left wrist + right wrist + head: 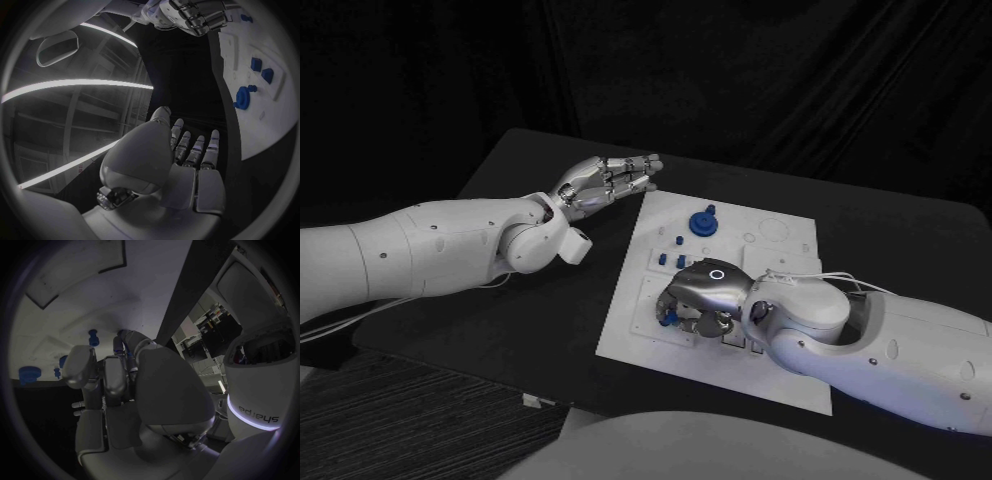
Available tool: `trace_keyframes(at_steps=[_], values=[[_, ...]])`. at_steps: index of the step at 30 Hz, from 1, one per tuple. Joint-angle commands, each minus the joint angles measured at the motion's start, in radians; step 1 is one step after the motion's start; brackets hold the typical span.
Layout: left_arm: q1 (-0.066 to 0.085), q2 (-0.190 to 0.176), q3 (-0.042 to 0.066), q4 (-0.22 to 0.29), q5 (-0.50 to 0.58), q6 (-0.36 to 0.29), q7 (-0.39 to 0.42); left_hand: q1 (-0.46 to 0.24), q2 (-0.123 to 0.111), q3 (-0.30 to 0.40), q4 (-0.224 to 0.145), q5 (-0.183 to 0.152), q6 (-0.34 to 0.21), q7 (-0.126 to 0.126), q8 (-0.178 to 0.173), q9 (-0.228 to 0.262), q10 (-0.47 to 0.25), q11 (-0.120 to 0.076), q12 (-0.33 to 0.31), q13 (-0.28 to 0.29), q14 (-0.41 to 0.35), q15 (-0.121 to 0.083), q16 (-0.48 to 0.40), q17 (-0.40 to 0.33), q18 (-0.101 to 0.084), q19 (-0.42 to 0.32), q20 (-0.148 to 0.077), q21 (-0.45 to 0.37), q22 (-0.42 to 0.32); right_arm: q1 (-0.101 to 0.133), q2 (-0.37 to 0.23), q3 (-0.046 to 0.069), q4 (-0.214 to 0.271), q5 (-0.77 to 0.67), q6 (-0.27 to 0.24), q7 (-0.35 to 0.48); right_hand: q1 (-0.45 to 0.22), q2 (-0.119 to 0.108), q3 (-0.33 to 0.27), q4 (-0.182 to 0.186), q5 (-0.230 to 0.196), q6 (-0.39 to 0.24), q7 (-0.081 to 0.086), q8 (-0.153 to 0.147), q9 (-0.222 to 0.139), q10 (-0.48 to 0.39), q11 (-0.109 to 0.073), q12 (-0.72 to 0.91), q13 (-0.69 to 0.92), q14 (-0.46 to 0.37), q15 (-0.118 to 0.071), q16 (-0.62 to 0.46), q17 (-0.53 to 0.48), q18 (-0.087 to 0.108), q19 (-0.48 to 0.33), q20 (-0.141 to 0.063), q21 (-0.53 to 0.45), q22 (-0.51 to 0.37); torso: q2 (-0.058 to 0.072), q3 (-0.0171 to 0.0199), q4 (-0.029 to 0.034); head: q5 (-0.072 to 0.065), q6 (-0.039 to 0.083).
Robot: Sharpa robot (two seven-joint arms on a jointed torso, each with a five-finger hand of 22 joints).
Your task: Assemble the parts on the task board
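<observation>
The white board (pixel 783 235) lies in the middle of the black table (pixel 516 170), with small blue parts on it: a round knobbed piece (pixel 705 221) near the far edge and little pegs (pixel 678 240) beside it. They look light, stiff and smooth, best pinched by their sides. The right hand (pixel 700 300) is curled over the board's near side on a blue part (pixel 668 318); whether it grips it I cannot tell. The left hand (pixel 606 181) hovers off the board's far corner, fingers loosely bent, holding nothing. No writing on the board or the parts can be read.
</observation>
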Motion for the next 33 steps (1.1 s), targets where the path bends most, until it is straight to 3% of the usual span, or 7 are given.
trace_keyframes(at_steps=[1, 7, 10, 13, 29, 33], values=[[-0.001, 0.002, 0.001, 0.002, 0.007, 0.017, 0.086, 0.011, 0.0, 0.009, 0.0, 0.003, 0.001, 0.002, 0.002, 0.001, -0.006, 0.001, -0.005, -0.001, -0.008, 0.002, -0.005, -0.001, 0.012, 0.001, 0.004, -0.002, 0.005, -0.004, 0.0, -0.001, -0.003, -0.01, 0.026, -0.023, -0.015, -0.002, 0.015, -0.002, -0.002, -0.013, 0.016, -0.024, -0.009, 0.006, 0.005, -0.007, 0.001, -0.01, 0.004, -0.006, -0.003, 0.0, -0.01, 0.001, -0.005, 0.139, 0.0, 0.0, 0.0, 0.001, 0.0], [-0.002, 0.0, 0.001, 0.001, 0.007, 0.021, 0.082, 0.011, 0.0, 0.009, 0.0, 0.003, 0.002, 0.002, 0.002, 0.001, -0.006, 0.001, -0.005, -0.001, -0.008, 0.002, -0.004, -0.001, 0.012, 0.002, 0.004, -0.002, 0.007, -0.004, 0.002, -0.001, -0.005, -0.01, 0.03, -0.029, -0.019, -0.004, 0.022, -0.005, -0.004, -0.028, 0.017, -0.04, -0.017, 0.006, 0.006, -0.01, 0.002, -0.013, 0.005, -0.006, -0.004, 0.001, -0.014, 0.002, -0.007, 0.138, 0.0, -0.0001, 0.0, 0.003, 0.0], [-0.002, 0.001, 0.001, 0.0, 0.007, 0.023, 0.081, 0.011, 0.001, 0.01, 0.001, 0.003, 0.004, 0.003, 0.003, 0.001, -0.007, 0.002, -0.005, -0.001, -0.008, 0.002, -0.004, -0.001, 0.012, 0.003, 0.004, -0.001, 0.009, -0.004, 0.002, -0.001, -0.008, -0.01, 0.032, -0.031, -0.029, -0.008, 0.033, -0.006, -0.008, -0.065, 0.021, -0.071, -0.032, 0.002, 0.005, -0.015, 0.002, -0.017, 0.006, -0.009, -0.01, 0.003, -0.019, 0.004, -0.013, 0.136, 0.0, -0.0001, 0.0004, 0.002, 0.0], [-0.002, 0.002, 0.001, -0.001, 0.007, 0.027, 0.08, 0.012, 0.003, 0.014, 0.001, 0.003, 0.003, 0.003, 0.002, 0.001, -0.009, 0.001, -0.006, -0.001, -0.007, 0.006, -0.002, 0.0, 0.012, 0.015, 0.004, 0.005, 0.027, -0.004, 0.004, -0.001, -0.01, -0.01, 0.035, -0.033, -0.035, -0.016, 0.042, -0.011, -0.011, -0.109, 0.0, -0.101, -0.048, 0.014, -0.002, -0.01, 0.007, -0.026, 0.0, -0.022, -0.03, 0.007, -0.028, 0.001, -0.031, 0.13, 0.0, 0.0, 0.0001, 0.005, 0.0], [-0.003, 0.003, 0.001, -0.004, 0.007, 0.034, 0.075, 0.013, 0.003, 0.017, 0.001, 0.003, 0.003, 0.003, 0.002, 0.001, -0.009, 0.002, -0.005, -0.001, -0.006, 0.008, 0.0, 0.0, 0.011, 0.023, 0.005, 0.009, 0.032, -0.004, 0.007, -0.001, -0.013, -0.01, 0.046, -0.039, -0.043, -0.022, 0.047, -0.013, -0.017, -0.127, -0.011, -0.114, -0.055, 0.004, 0.001, -0.015, 0.009, -0.03, 0.001, -0.028, -0.038, 0.009, -0.033, 0.001, -0.039, 0.128, 0.0, 0.0, 0.0001, 0.004, 0.0], [-0.003, 0.004, 0.001, -0.004, 0.007, 0.034, 0.075, 0.013, 0.003, 0.017, 0.001, 0.003, 0.002, 0.003, 0.002, 0.001, -0.009, 0.002, -0.005, -0.001, -0.006, 0.008, 0.001, 0.0, 0.011, 0.022, 0.005, 0.009, 0.03, -0.003, 0.001, -0.001, -0.009, -0.01, 0.021, -0.041, -0.053, -0.028, 0.052, -0.014, -0.024, -0.18, -0.025, -0.144, -0.07, -0.008, 0.005, -0.021, 0.01, -0.032, 0.005, -0.031, -0.043, 0.009, -0.036, 0.004, -0.042, 0.127, 0.0, 0.0, 0.0002, 0.002, 0.0]])
